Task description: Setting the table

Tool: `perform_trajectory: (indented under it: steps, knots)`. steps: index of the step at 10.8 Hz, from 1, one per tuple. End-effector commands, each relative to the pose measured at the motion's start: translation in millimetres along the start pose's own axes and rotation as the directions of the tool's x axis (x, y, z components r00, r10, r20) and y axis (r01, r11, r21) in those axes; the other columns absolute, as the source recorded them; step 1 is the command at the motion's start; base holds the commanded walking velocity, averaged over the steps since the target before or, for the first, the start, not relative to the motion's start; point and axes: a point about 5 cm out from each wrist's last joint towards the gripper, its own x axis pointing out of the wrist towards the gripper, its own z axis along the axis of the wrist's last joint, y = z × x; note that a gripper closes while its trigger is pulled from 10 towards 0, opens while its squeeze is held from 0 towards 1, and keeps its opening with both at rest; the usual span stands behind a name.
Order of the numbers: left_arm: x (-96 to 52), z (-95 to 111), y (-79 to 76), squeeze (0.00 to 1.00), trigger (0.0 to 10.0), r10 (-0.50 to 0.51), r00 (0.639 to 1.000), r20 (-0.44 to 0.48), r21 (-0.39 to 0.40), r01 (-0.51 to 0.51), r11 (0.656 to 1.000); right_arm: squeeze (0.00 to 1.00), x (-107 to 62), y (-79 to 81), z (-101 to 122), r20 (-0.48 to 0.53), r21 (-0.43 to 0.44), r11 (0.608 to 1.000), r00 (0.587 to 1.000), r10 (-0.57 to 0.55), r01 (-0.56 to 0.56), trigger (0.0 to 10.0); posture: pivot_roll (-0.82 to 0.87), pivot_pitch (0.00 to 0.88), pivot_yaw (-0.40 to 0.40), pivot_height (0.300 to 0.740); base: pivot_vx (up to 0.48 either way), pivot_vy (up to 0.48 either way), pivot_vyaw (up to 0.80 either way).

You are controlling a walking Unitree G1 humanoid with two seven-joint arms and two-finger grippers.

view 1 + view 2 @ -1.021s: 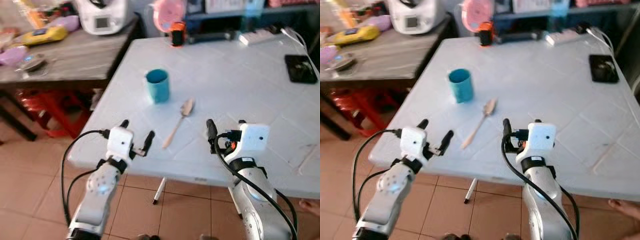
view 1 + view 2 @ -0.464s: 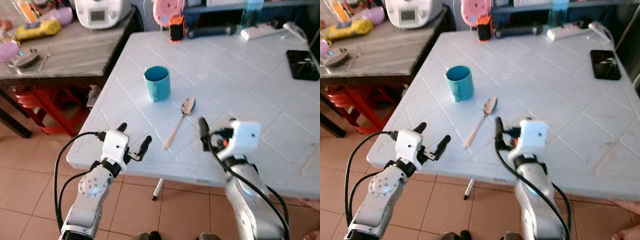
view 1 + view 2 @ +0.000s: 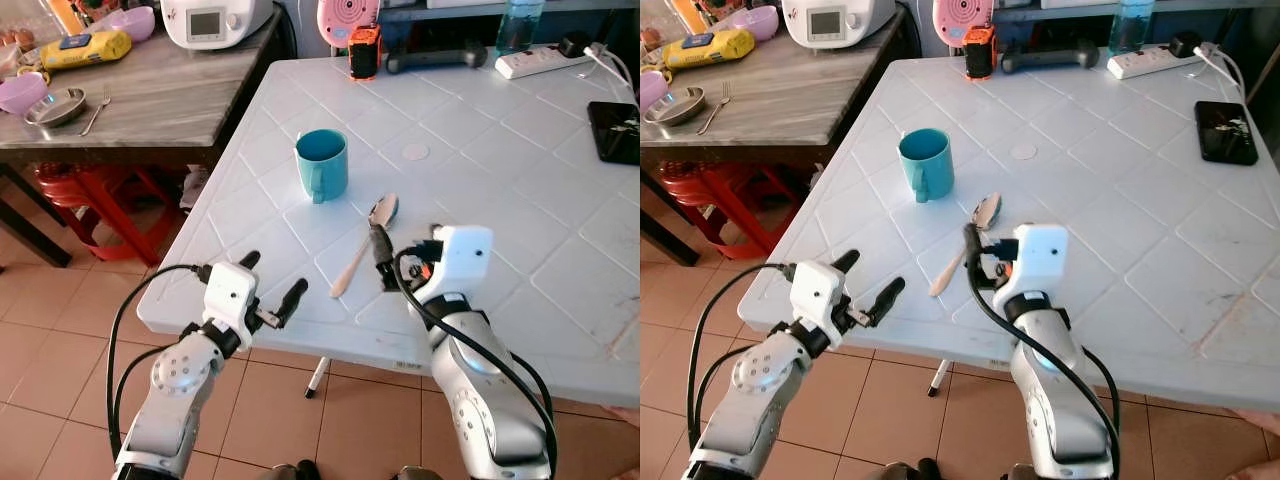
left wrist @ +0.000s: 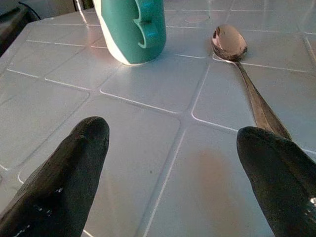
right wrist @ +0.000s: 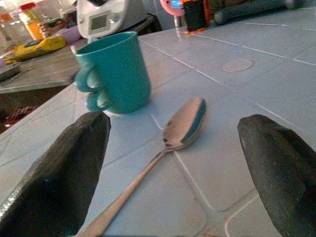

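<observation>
My right pincer (image 5: 173, 163) hangs wide open over the spoon (image 3: 362, 245) on the white tabletop (image 3: 500, 200) — holding nothing. The teal mug (image 3: 321, 165) stands just beyond. My left pincer (image 3: 272, 282) hovers open and empty at the near edge.

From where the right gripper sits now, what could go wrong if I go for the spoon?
The spoon lies flat on the white table, so the open right gripper may slide off its thin handle or push it away. The teal mug stands close beside the bowl end; a wide sweep could knock it. The open left gripper hovers at the table edge and could bump it.
</observation>
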Motion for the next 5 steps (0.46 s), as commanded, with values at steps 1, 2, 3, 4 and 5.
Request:
perform_trajectory:
  steps: [1,2,3,4,5]
  knots:
    - [-2.3,1,0.3,0.00,10.0,-0.007,1.000,-0.005,0.004,0.007,1.000,0.00,2.5,13.0,0,-0.001,0.008,0.997,0.997,0.071,-0.071,10.0,-0.16,0.145,0.167,0.740,0.000,0.000,0.00]
    - [-1.7,1,-1.4,0.00,10.0,-0.012,1.000,-0.003,0.000,0.012,1.000,0.00,4.5,17.9,3,0.010,0.012,0.994,0.994,0.107,-0.107,10.0,-0.16,0.144,0.168,0.740,0.000,0.000,0.00]
    - [-1.1,2,-1.9,0.00,10.0,-0.017,1.000,-0.002,-0.001,0.017,1.000,0.00,6.8,24.7,5,0.013,0.037,0.986,0.987,0.161,-0.161,10.0,-0.15,0.143,0.169,0.740,0.000,0.000,0.00]
    - [-0.2,2,-1.6,0.00,10.0,-0.019,1.000,0.000,-0.001,0.019,1.000,0.00,9.5,32.5,5,0.009,0.060,0.976,0.978,0.211,-0.211,10.0,-0.15,0.143,0.170,0.740,0.000,0.000,0.00]
    - [-0.6,3,-3.3,0.00,10.0,-0.045,0.999,0.008,-0.017,0.045,0.999,0.00,11.8,38.5,2,-0.004,0.101,0.966,0.971,0.239,-0.238,10.0,-0.15,0.146,0.173,0.740,0.000,0.000,0.00]
